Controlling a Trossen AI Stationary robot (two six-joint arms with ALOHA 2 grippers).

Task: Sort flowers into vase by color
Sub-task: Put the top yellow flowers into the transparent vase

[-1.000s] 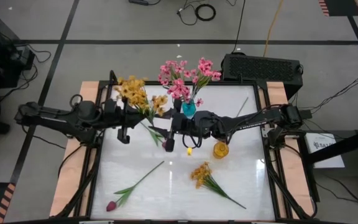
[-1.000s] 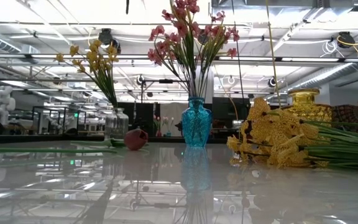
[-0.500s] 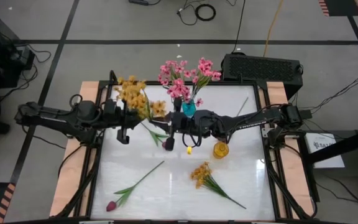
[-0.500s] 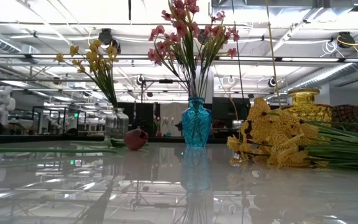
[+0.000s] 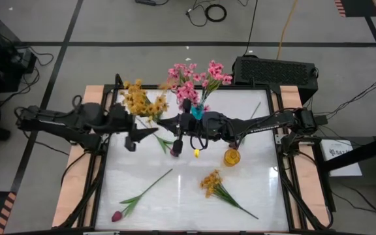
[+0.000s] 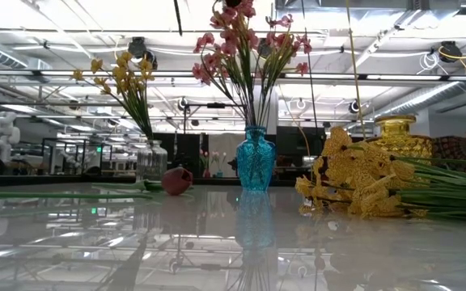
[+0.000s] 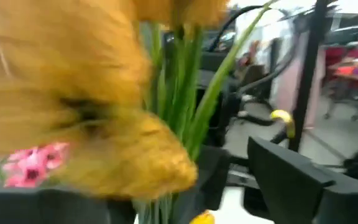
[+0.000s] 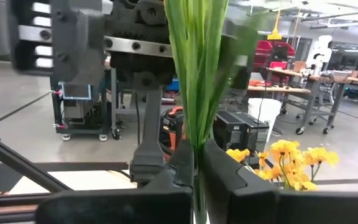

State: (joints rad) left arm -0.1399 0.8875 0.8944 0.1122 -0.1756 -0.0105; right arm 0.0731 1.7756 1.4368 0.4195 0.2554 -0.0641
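A yellow-orange spray hangs in the air between my two arms, its green stems upright in the right wrist view. My right gripper reaches in level from the table's right and is shut on those stems. Just left of it, my left gripper stands open, with the blurred blossoms and stems close before its fingers. The blue vase behind them holds the pink flowers. Another yellow spray and a magenta tulip lie on the table. My right gripper pinches the bundle of green stems between its two fingers. The fingers come in level from the table's right and lie across the stems. The spray is lifted clear of the table, stems roughly upright, blossoms above the hold.
An amber vase stands right of centre. In the low view a clear vase with yellow flowers stands left of the blue vase. A bare green stem lies at the far right. The near middle of the table is open.
My left gripper has opened and let go of the yellow spray's stems, tipping upward a little. The spray now hangs from my right gripper alone, and its blossoms have swung slightly toward the table's far left.
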